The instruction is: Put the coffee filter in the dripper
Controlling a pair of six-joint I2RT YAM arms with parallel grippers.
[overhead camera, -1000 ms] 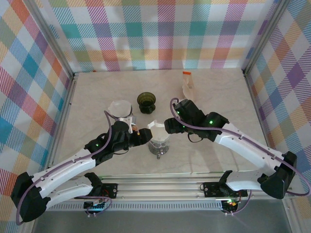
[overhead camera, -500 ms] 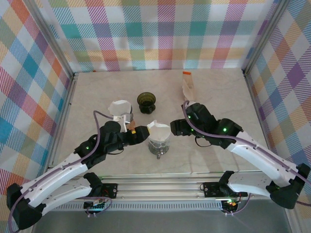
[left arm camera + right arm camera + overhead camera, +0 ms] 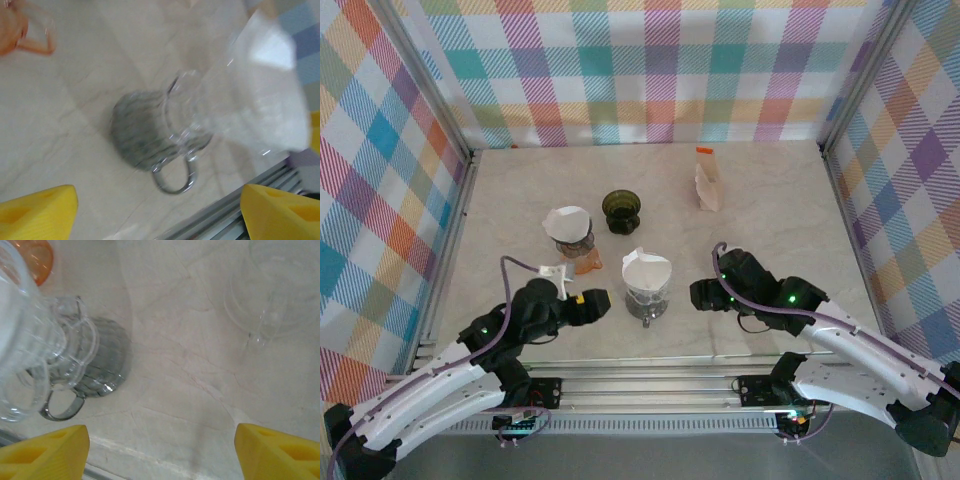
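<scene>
Filter sits cone-up inside dripper, directly between left gripper and right gripper, both about equally near, level with it, jaws spread wide and holding nothing.

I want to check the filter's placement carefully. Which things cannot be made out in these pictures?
- Left wrist view: motion blur smears the paper filter and glass dripper; its seating is unclear.
- Right wrist view: the left edge cuts off the glass dripper.
- Top view: the white pouch at the back is too small to read.
</scene>
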